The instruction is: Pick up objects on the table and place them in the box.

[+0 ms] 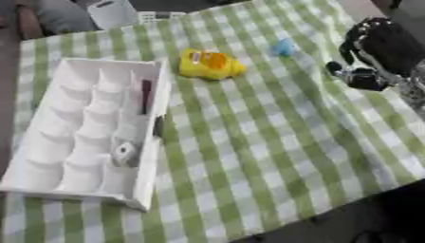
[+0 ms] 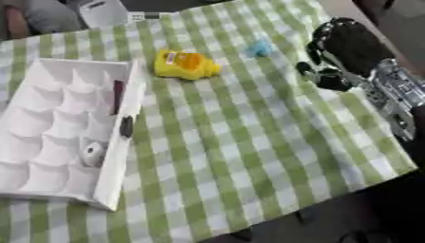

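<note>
Yellow squeeze bottle (image 1: 211,65), on the checked cloth (image 1: 274,142) at one o'clock from the white box (image 1: 50,156): probably light, soft, rounded, best pinched across its body; right hand (image 2: 345,54) at three o'clock, fingers curled, empty.

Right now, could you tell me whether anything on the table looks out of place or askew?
Not really: the small dark piece on the box's right wall is its latch. The yellow bottle and the small blue object lie loose on the cloth, not yet boxed. Nothing looks spilled or damaged.
</note>
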